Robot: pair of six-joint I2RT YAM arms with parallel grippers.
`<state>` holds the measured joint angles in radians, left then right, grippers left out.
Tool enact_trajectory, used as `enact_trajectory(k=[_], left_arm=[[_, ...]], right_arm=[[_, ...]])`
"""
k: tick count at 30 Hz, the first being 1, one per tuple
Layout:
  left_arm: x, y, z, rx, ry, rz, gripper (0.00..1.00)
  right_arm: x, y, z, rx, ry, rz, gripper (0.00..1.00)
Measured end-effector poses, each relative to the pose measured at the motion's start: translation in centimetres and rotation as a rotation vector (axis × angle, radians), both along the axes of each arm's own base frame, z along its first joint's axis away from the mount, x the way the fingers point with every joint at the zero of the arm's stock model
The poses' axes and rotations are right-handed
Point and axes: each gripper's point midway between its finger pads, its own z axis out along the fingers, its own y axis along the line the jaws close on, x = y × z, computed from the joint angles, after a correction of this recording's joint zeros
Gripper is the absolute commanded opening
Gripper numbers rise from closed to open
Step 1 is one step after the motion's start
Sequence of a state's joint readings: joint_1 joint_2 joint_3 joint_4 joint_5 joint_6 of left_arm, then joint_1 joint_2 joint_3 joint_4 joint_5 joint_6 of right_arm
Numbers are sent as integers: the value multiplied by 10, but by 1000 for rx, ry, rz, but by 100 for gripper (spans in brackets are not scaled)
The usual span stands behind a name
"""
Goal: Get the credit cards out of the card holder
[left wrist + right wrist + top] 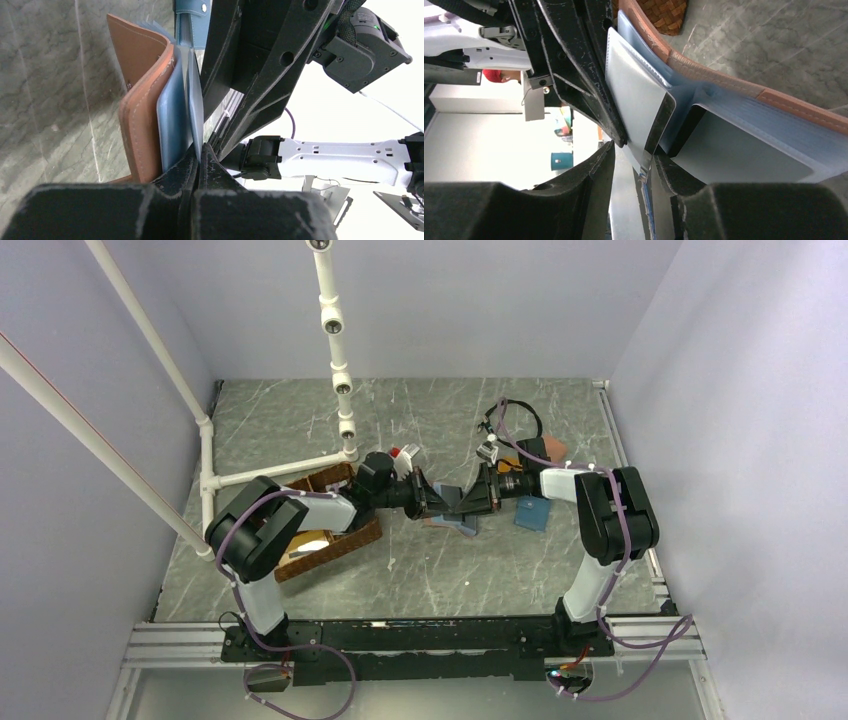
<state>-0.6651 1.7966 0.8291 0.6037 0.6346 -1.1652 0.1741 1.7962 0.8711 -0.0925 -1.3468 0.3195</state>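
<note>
Mid-extraction, seen from the room: the left end effector [199, 155] is clenched on a light-blue inner pocket of the card holder [142, 115], holding it spread open at the centre of the desk [450, 580], between the two arms. The right end effector [634, 160] faces it with its fingers parted. A grey-silver credit card [634, 95] in its sleeve sits at the gap, not yet pinched. The next move, by my reading, is to close on the card's edge alone, then draw it straight out — sparing the pocket film

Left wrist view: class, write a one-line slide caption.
Left fingers pinch the card holder's blue inner sleeve, table behind.
</note>
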Motion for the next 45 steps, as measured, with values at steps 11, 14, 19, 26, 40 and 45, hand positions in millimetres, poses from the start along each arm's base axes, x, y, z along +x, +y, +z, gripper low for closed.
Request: enact_trajectory(k=[11,14,19,26,40,45], left_arm=[[1,5,3,-32,15,8,4],[1,6,2,-30,19,9,11],[1,9,-1,-24,34,19,17],[0,14,-6,-18,61,29,19],[1,27,-20,8,121,63,11],[-1,29,-25,28,144,66,2]], right_arm=[[1,1,3,15,7,-3,5],[1,1,3,17,10,-2,0],[-1,1,3,19,15,4,0],[-3,3,-1,19,32,12,0],[-8,2,-19,28,120,28,0],[-9,2,-25,27,150,35,0]])
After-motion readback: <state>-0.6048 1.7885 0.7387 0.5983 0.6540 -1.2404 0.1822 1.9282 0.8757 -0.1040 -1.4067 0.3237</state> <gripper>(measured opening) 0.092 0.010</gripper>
